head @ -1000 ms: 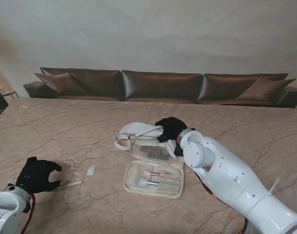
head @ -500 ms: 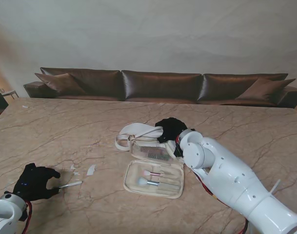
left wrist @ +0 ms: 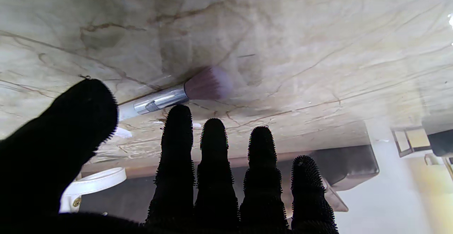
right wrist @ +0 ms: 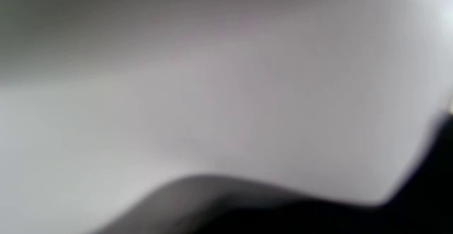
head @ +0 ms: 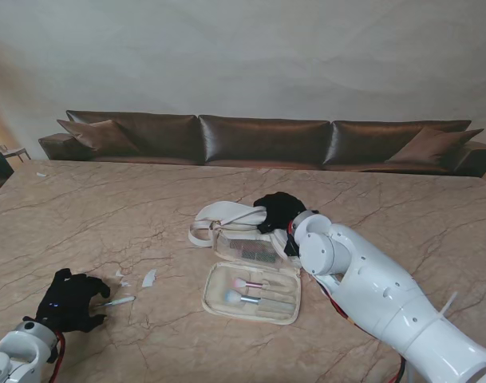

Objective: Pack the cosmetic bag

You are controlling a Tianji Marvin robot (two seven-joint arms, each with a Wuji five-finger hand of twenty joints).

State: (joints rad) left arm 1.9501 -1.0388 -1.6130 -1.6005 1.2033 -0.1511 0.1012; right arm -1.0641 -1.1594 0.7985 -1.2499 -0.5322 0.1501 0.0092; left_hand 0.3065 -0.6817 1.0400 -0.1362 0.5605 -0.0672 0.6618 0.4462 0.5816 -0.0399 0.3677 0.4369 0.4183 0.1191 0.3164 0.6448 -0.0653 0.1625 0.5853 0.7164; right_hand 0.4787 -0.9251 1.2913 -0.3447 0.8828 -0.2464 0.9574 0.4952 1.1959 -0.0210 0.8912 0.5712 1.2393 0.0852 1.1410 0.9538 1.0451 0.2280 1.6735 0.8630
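Brush (left wrist: 177,96) bristles: left wrist and stand

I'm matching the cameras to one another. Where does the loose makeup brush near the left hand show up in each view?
Stand view: the loose makeup brush lies on the marble table, just right of the left hand.
Left wrist view: the brush lies just past the fingertips, bristles pointing away from the thumb.
Right wrist view: not in it; only blur.
Shared landmark: the white bag strap.
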